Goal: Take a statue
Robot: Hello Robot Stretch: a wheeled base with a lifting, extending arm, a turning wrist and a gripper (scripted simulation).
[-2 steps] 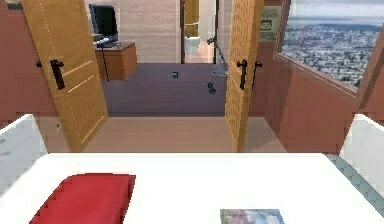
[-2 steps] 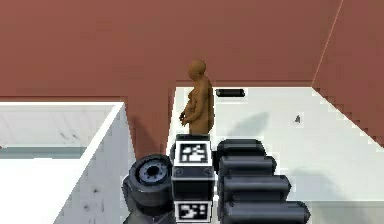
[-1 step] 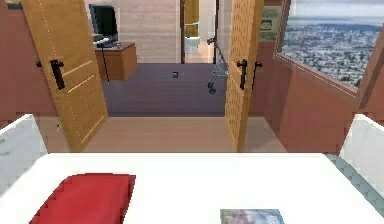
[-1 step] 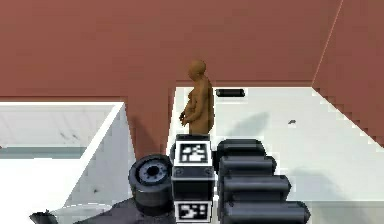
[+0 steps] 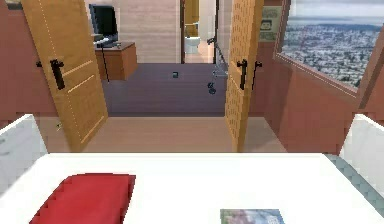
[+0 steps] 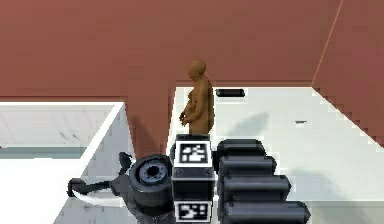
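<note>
In the arm side view the dark arm (image 6: 245,185) rises from the bottom edge. At its far end are two white marker squares (image 6: 192,153). Left of them sits the end effector (image 6: 95,180), its round dark body low over the near edge of a white bench (image 6: 300,160). Its thin fingers reach out to the view's left, and only bare white surface shows behind them, so it holds nothing.

Farther out on a separate bench to the view's right the statue (image 6: 199,95) stands upright, a brown figure apart from the end effector. Just beside the statue, toward the view's right, a flat dark thing (image 6: 230,93) lies on the bench top against the back. A tiny dark speck (image 6: 300,122) lies well apart from both, farther toward the view's right. A red-brown wall (image 6: 120,45) closes the view behind the bench.

In the forward view a white surface (image 5: 200,175) fills the near ground. A red cushion (image 5: 85,196) lies on it at the lower left, and a flat printed thing (image 5: 251,216) lies at the bottom edge. Beyond it two wooden doors (image 5: 68,60) stand swung open on either side of a doorway. Through the doorway lies a dark floor (image 5: 160,90). A screen (image 5: 103,20) stands there on a wooden cabinet (image 5: 122,60) at the left. On the right wall a window (image 5: 335,40) looks out on a city.
</note>
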